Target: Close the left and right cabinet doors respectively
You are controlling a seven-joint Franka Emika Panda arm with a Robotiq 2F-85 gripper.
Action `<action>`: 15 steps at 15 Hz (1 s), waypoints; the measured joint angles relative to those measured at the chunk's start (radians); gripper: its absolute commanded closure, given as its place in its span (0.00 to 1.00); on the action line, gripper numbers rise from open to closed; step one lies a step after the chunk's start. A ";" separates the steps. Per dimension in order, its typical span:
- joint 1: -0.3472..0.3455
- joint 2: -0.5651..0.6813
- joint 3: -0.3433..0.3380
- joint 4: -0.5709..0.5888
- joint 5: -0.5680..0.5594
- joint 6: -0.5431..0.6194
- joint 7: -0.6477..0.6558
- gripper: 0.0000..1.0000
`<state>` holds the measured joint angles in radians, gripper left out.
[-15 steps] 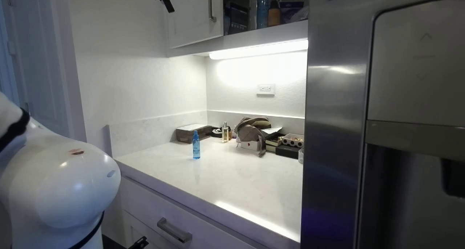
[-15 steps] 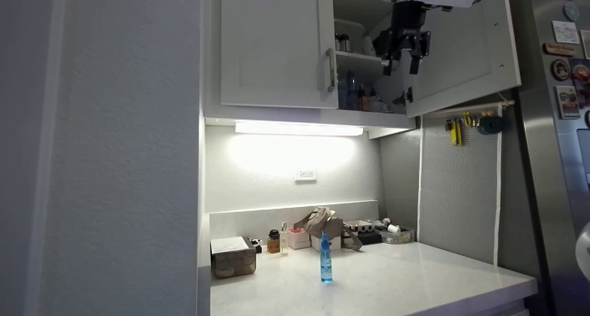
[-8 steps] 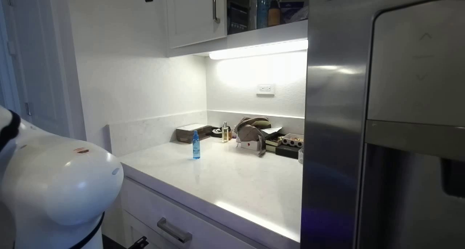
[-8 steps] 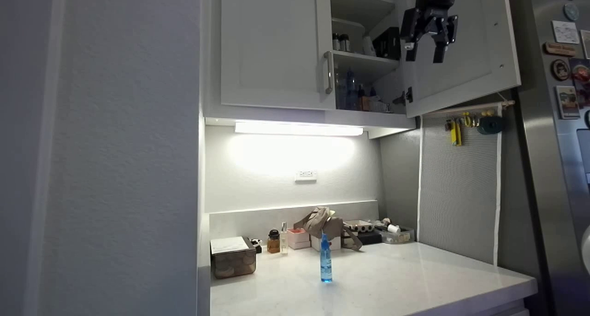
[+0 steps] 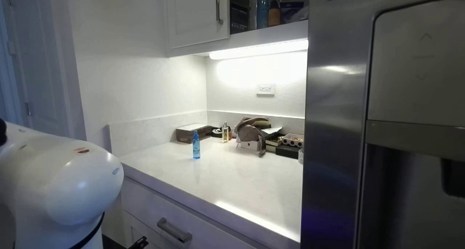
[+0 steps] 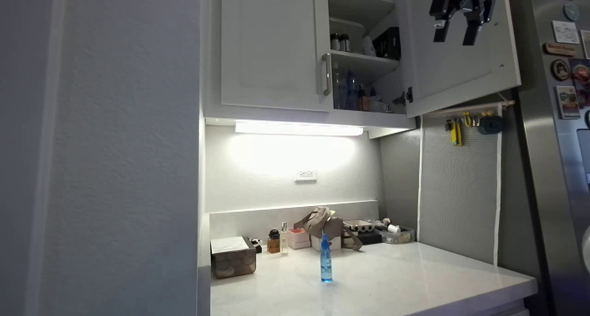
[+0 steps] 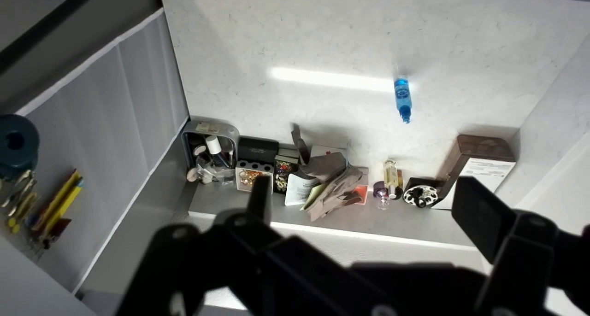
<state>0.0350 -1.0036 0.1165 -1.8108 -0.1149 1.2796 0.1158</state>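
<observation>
The left door (image 6: 272, 46) takes up the upper middle of the frame in an exterior view, hanging nearly flat against the cabinet (image 6: 368, 118); whether it sits fully flush I cannot tell. The right door (image 6: 461, 72), at the upper right, stands swung out wide with its inner face showing, and between the two doors the shelves (image 6: 362, 58) and some bottles (image 6: 351, 90) lie in sight. My fingers (image 6: 471, 32) hang at the top right of the frame, in front of that inner face, pointing down and spread apart. In the wrist view they stand at the lower edge, a broad gap between them. Beneath the cabinet a lamp (image 6: 298, 128) glows above the desk (image 6: 392, 279), where a blue bottle (image 6: 326, 263) stands upright at the lower middle. A brown box (image 6: 233, 264) sits at its left, a cloth bag (image 6: 317, 223) behind it. In an exterior view my white arm (image 5: 69, 180) fills the lower left, and the grey fridge (image 5: 338, 107) fills the right.
</observation>
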 measured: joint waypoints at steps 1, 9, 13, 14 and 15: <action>0.000 -0.022 0.003 -0.012 0.005 0.000 0.008 0.00; -0.016 -0.174 -0.044 -0.046 0.008 -0.010 0.012 0.00; -0.050 -0.214 -0.095 -0.044 0.000 -0.009 0.012 0.00; -0.059 -0.218 -0.109 -0.043 -0.001 -0.007 0.012 0.00; -0.067 -0.220 -0.123 -0.040 -0.002 -0.004 0.012 0.00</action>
<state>-0.0321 -1.2235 -0.0068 -1.8505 -0.1172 1.2756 0.1274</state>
